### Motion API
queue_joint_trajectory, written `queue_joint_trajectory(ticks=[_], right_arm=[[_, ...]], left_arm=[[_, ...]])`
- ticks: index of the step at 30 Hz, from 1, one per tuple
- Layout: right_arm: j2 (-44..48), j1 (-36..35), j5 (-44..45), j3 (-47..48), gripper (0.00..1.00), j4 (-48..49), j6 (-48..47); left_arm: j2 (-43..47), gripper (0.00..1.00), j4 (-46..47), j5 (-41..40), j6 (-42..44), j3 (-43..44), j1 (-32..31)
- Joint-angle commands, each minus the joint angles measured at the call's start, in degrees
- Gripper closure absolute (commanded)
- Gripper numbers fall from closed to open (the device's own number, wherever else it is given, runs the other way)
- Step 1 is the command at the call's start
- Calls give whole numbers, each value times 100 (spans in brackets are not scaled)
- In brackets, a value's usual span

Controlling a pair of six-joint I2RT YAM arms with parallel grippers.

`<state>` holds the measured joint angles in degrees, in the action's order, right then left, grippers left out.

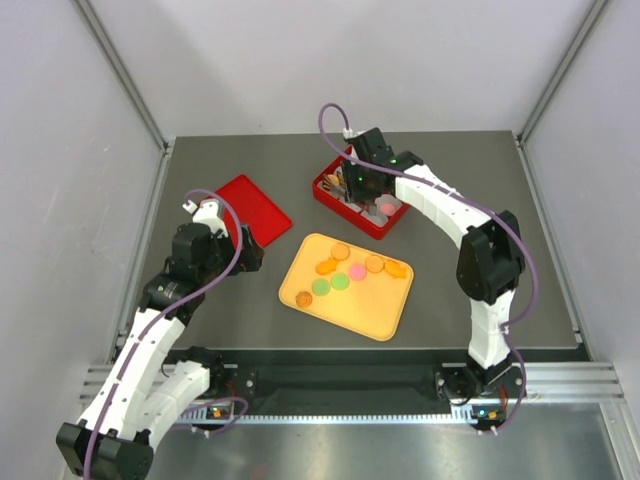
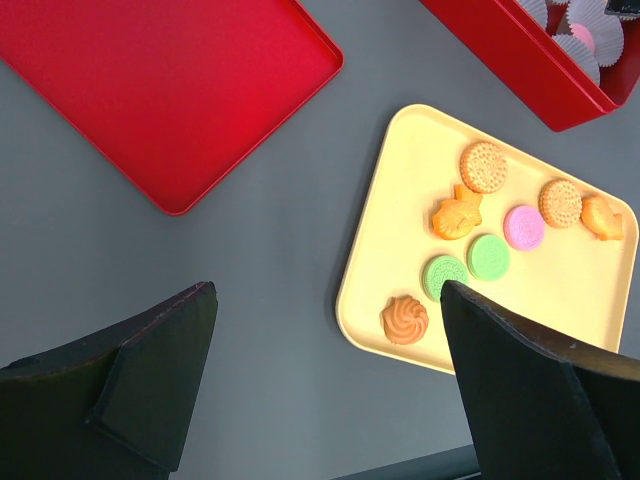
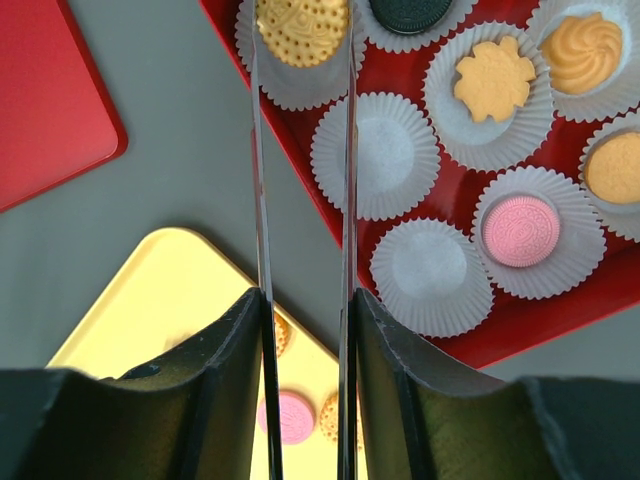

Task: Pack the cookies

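Note:
Several cookies lie on the yellow tray (image 1: 372, 312), among them a pink one (image 2: 523, 227), two green ones (image 2: 488, 257) and an orange swirl (image 2: 404, 320). The red box (image 1: 345, 207) holds white paper cups, some with cookies in them: a pink one (image 3: 520, 230), a flower-shaped orange one (image 3: 493, 80) and a black one (image 3: 405, 12). Over the box's near left corner, my right gripper (image 3: 302, 8) has its thin blades parted over a round tan cookie (image 3: 300, 35) in a cup. My left gripper (image 2: 328, 292) hangs open over bare table left of the tray, holding nothing.
The flat red lid (image 1: 250, 208) lies on the table to the left of the box, behind my left gripper. Two paper cups (image 3: 375, 155) (image 3: 430, 275) in the box stand without cookies. Grey walls enclose the table on three sides.

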<state>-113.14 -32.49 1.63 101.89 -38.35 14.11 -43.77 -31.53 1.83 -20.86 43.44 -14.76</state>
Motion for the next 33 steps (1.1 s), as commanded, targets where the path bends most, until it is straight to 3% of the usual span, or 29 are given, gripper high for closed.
queue_joint_trajectory(ticks=[1, 24, 33], right_arm=[[3, 41, -22, 24, 63, 372, 13], [64, 32, -22, 94, 54, 284, 22], [643, 59, 259, 508, 55, -111, -66]], left_arm=[[35, 2, 129, -33, 30, -37, -18], [70, 2, 129, -7, 30, -37, -18], [132, 1, 138, -7, 30, -37, -18]])
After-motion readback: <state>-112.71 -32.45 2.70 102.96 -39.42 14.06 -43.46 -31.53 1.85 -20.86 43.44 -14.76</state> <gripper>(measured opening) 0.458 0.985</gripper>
